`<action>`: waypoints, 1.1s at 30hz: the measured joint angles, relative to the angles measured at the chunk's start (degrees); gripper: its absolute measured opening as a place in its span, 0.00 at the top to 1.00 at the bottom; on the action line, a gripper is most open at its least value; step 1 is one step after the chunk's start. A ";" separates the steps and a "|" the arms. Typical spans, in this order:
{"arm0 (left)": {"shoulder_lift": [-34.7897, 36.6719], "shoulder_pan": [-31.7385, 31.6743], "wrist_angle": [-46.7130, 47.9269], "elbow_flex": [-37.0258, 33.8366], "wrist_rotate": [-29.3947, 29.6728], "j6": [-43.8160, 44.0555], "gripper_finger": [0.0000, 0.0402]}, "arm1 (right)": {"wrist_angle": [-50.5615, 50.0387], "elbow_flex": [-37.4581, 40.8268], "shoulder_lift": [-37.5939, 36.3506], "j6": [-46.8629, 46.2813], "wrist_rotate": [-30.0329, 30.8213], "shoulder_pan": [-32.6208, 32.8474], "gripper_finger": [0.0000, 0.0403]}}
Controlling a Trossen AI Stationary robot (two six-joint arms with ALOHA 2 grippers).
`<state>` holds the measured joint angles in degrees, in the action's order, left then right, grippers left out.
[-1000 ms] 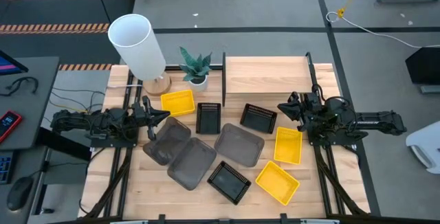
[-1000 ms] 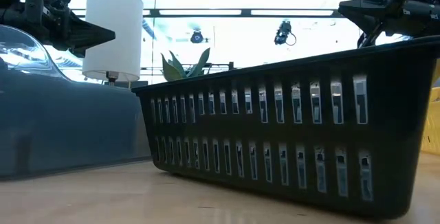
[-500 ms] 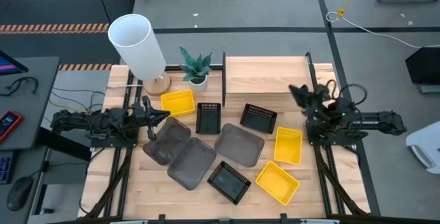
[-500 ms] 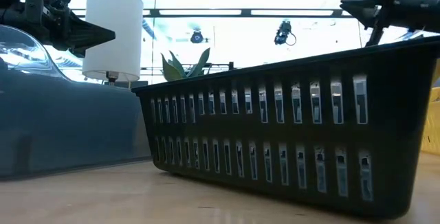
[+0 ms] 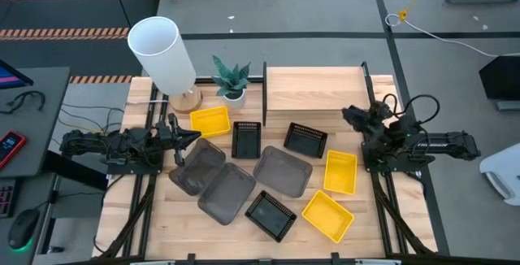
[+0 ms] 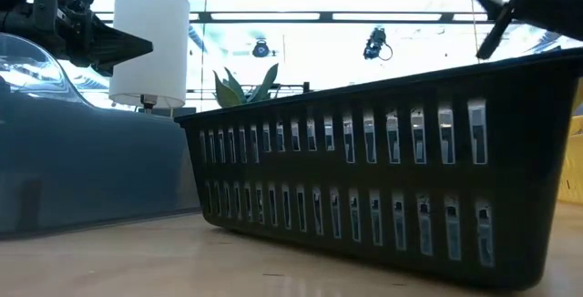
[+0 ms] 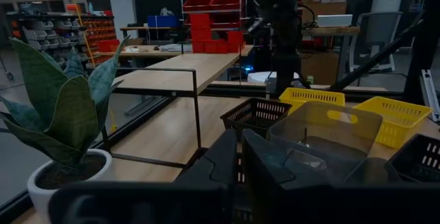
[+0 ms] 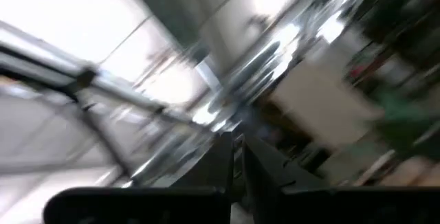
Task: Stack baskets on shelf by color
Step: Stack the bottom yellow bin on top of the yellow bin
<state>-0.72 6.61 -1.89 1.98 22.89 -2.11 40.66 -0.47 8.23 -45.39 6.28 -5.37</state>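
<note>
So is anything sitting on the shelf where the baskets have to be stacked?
Nothing visible: the shelf board is bare in the high view. All the baskets are on the tabletop in front of it.

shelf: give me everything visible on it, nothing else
The shelf is a light-wood rectangular board raised on thin black metal uprights, standing at the far side of the table, right of the plant. Its top is bare; no basket sits on it. The left wrist view shows open space under the board. A black mesh basket lies on the table just in front.
</note>
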 joint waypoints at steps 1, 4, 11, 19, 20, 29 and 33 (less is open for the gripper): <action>-0.01 -0.01 0.00 0.00 -0.01 0.00 0.93 | 0.00 0.00 0.00 -2.25 -2.82 0.02 0.91; -0.01 0.00 0.00 0.00 0.01 0.00 0.94 | -1.19 0.00 0.00 -7.75 -8.58 0.00 0.91; -0.02 -0.02 0.10 0.00 0.64 -0.35 0.91 | -26.50 -7.17 3.16 -8.76 -16.55 1.91 0.95; -0.02 -0.02 -0.52 0.00 -0.87 19.51 0.92 | -51.50 -20.76 12.54 -4.02 -14.06 7.63 0.98; -0.02 -0.02 -0.54 0.00 -0.87 22.77 0.93 | -53.73 -22.13 13.96 -3.98 -13.30 8.35 0.98; -0.02 -0.02 -0.52 -0.02 -0.87 44.83 0.91 | -68.32 -31.42 29.58 -7.12 -11.27 14.23 0.99; -0.02 -0.02 -0.50 0.00 -0.90 48.79 0.92 | -72.63 -34.50 37.79 -7.54 -11.45 17.00 0.99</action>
<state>-0.73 6.59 -2.39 1.98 21.99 46.68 -31.97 -34.97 46.02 -52.93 -5.17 11.64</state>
